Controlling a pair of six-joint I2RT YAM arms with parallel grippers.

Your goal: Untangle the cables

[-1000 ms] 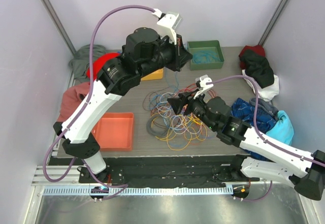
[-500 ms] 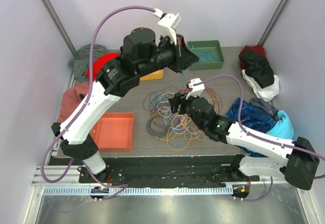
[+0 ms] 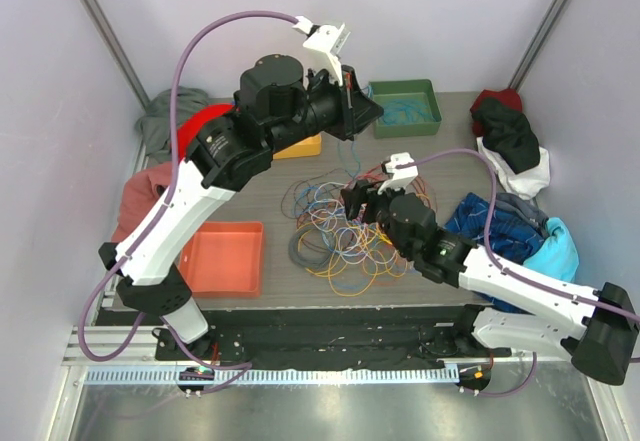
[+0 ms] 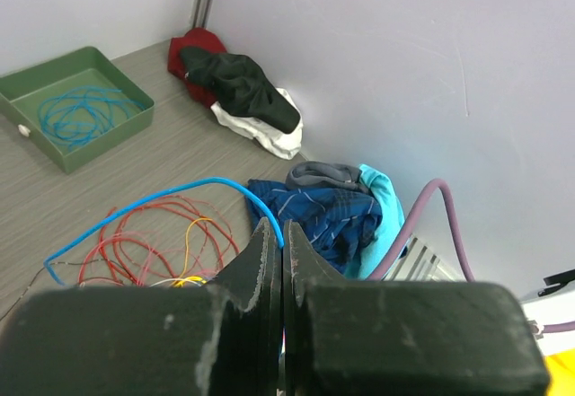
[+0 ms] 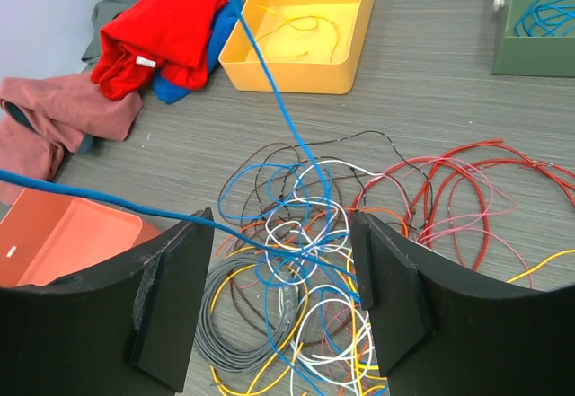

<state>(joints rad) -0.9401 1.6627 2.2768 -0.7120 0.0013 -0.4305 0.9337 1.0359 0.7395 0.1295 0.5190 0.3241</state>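
Observation:
The cables [image 3: 345, 233] lie in a tangled pile of red, orange, yellow, blue, white, grey and black strands at the table's middle. They also show in the right wrist view [image 5: 310, 234]. My left gripper [image 3: 373, 113] is raised high above the pile and is shut on a blue cable [image 4: 162, 195]. This cable hangs in a curve from the jaws down into the pile [image 5: 269, 82]. My right gripper [image 5: 283, 275] is open and hovers well above the pile [image 3: 353, 201]. A blue strand crosses between its fingers. A grey coil [image 5: 238, 320] lies below its left finger.
A green tray [image 3: 432, 94] holding blue cable stands at the back. A yellow tray [image 5: 355, 50] holds one strand. An orange tray [image 3: 225, 258] sits front left. Clothes are heaped at the left [image 3: 150, 186] and the right [image 3: 508, 133], with blue cloth [image 3: 500, 223] beside the right arm.
My right arm swung a little left over the pile, then back right, its gripper staying open. My left gripper shifted slightly while keeping hold of the blue cable.

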